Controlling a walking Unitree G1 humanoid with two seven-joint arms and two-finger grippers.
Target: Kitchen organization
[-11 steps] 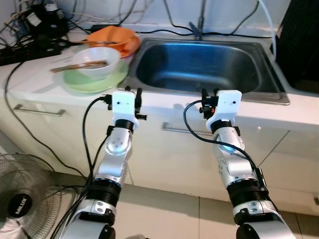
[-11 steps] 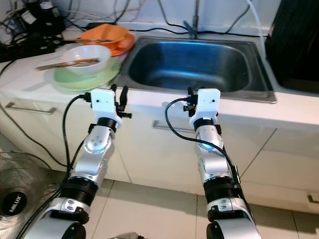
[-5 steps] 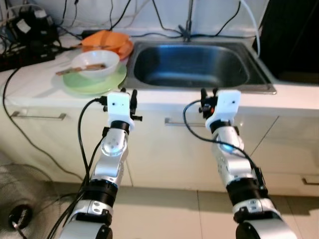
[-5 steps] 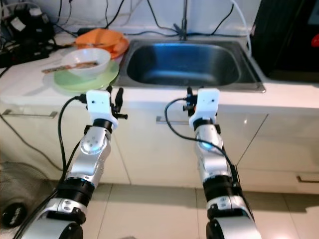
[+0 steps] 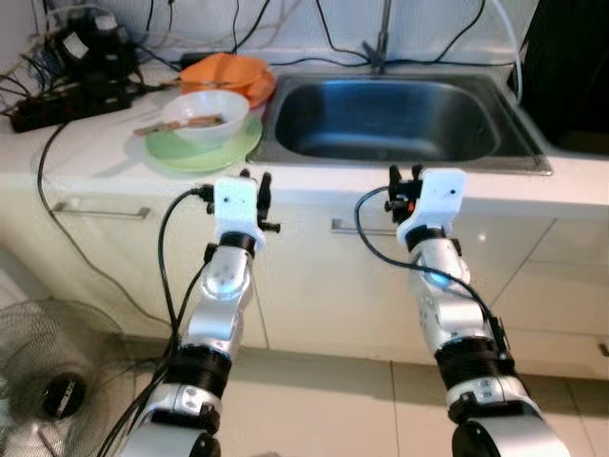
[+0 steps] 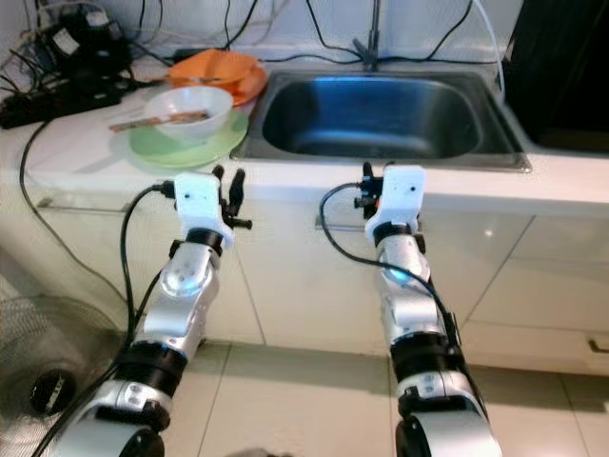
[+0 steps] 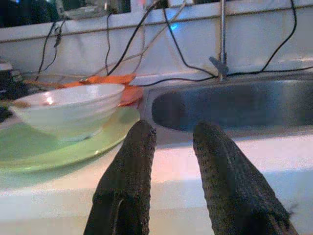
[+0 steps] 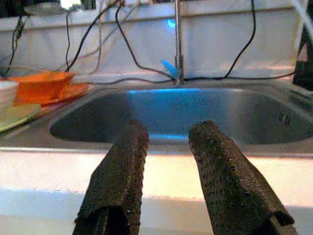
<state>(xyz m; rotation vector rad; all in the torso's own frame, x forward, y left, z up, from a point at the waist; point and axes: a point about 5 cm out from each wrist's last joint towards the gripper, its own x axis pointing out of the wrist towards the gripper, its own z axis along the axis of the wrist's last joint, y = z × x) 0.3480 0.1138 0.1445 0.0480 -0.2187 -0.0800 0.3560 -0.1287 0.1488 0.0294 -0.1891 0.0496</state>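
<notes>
A white bowl (image 5: pixel 205 114) with chopsticks (image 5: pixel 181 122) across it sits on a pale green plate (image 5: pixel 203 149), left of the steel sink (image 5: pixel 395 119). An orange bowl on an orange plate (image 5: pixel 228 73) stands just behind them. My left gripper (image 5: pixel 255 181) is raised in front of the counter edge below the green plate, open and empty. My right gripper (image 5: pixel 404 177) is raised in front of the sink's front rim, open and empty. In the left wrist view the white bowl (image 7: pixel 68 111) is close ahead beyond the fingers (image 7: pixel 131 161). The right wrist view faces the sink basin (image 8: pixel 176 112).
Black power strips and tangled cables (image 5: pixel 71 81) crowd the counter's back left. A tap (image 5: pixel 383 29) rises behind the sink. A dark appliance (image 5: pixel 571 76) stands at the right. Cabinet fronts with handles (image 5: pixel 100 209) lie below. A floor fan (image 5: pixel 57 381) stands at lower left.
The camera has shifted, bringing the fan back into view. Both grippers keep their raised, open pose before the counter edge.
</notes>
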